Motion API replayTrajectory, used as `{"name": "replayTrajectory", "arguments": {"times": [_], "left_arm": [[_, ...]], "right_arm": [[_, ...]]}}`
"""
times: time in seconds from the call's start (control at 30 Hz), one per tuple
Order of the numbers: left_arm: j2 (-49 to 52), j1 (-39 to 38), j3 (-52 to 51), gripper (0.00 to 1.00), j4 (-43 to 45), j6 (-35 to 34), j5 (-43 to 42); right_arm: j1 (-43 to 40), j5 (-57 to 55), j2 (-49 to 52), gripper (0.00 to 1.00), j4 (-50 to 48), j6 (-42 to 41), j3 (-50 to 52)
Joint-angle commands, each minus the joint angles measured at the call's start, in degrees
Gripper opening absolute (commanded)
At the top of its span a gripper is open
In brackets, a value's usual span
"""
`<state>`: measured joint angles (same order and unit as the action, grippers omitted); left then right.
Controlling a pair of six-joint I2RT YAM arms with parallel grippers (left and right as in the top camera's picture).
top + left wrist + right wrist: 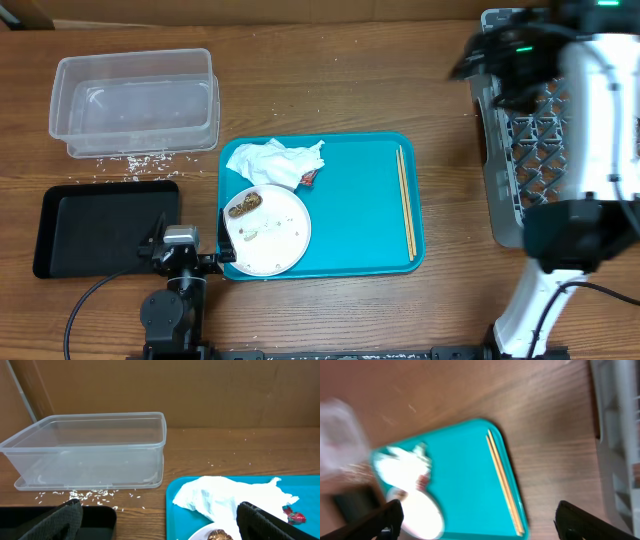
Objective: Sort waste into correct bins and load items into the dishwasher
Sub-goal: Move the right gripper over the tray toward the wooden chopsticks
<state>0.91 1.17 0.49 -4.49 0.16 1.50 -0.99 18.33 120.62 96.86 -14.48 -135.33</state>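
Observation:
A crumpled white napkin [275, 162], a red wrapper [308, 177] and a white plate [267, 228] carrying a brown food lump [243, 207] lie on the teal tray's left side. The chopsticks [406, 200] lie along its right side. Rice grains [135, 160] are scattered in front of the clear tub [130, 100], and the black tray [105, 225] sits below it. My left gripper [188, 255] rests open and empty between the black tray and the plate. My right gripper [478, 58], open and empty, hovers high by the grey dish rack [530, 130].
The teal serving tray [350, 170] fills the middle of the table. The right arm's white body [600, 130] covers much of the rack. Bare wood lies between the teal tray and the rack. The right wrist view is blurred.

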Motion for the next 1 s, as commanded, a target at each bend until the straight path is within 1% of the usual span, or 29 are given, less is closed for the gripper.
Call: {"name": "replayTrajectory", "arguments": {"times": [0.0,0.07,0.1,0.17,0.2,0.27,0.3,0.33,0.37,0.47,0.57,0.63,0.73,0.83,0.97], "left_arm": [[-0.55,0.31,-0.22,1.00,0.11,-0.35,-0.50],[-0.55,0.31,-0.22,1.00,0.11,-0.35,-0.50],[-0.55,0.31,-0.22,1.00,0.13,-0.35,-0.50],[-0.55,0.31,-0.22,1.00,0.13,-0.35,-0.50],[-0.55,0.31,-0.22,1.00,0.13,-0.35,-0.50],[-0.55,0.31,-0.22,1.00,0.13,-0.35,-0.50],[-0.55,0.31,-0.22,1.00,0.11,-0.35,-0.50],[-0.55,0.31,-0.22,1.00,0.11,-0.35,-0.50],[-0.55,0.31,-0.22,1.00,0.11,-0.35,-0.50],[-0.55,0.31,-0.22,1.00,0.11,-0.35,-0.50],[-0.55,0.31,-0.22,1.00,0.13,-0.35,-0.50],[-0.55,0.31,-0.22,1.00,0.11,-0.35,-0.50],[-0.55,0.31,-0.22,1.00,0.13,-0.35,-0.50],[-0.55,0.31,-0.22,1.00,0.11,-0.35,-0.50],[-0.55,0.31,-0.22,1.00,0.11,-0.35,-0.50]], "right_arm": [[9.64,-19.26,-0.90,1.00,0.11,-5.44,3.96],[14.47,-24.46,-0.90,1.00,-0.57,-8.46,8.13],[16.72,-26.49,-0.90,0.98,-1.42,-9.97,10.64],[20.35,-27.32,-0.90,0.88,-5.16,-11.08,16.46],[21.70,-27.34,-0.90,0.81,-6.88,-11.08,18.93],[24.17,-27.39,-0.90,0.62,-10.73,-11.06,24.72],[25.73,-27.39,-0.90,0.45,-14.40,-10.80,29.90],[26.05,-27.36,-0.90,0.42,-15.82,-10.62,31.80],[26.18,-27.39,-0.90,0.40,-17.18,-10.64,33.53],[26.23,-27.30,-0.90,0.41,-21.20,-10.64,38.69],[26.12,-27.08,-0.90,0.38,-23.87,-10.56,42.29],[26.10,-26.14,-0.90,0.37,-26.95,-7.43,44.72],[26.10,-24.68,-0.90,0.37,-29.92,-4.39,47.21],[26.10,-22.38,-0.90,0.37,-30.91,-3.43,48.39],[25.99,-22.10,-0.90,0.37,-32.57,-2.08,49.99]]}}
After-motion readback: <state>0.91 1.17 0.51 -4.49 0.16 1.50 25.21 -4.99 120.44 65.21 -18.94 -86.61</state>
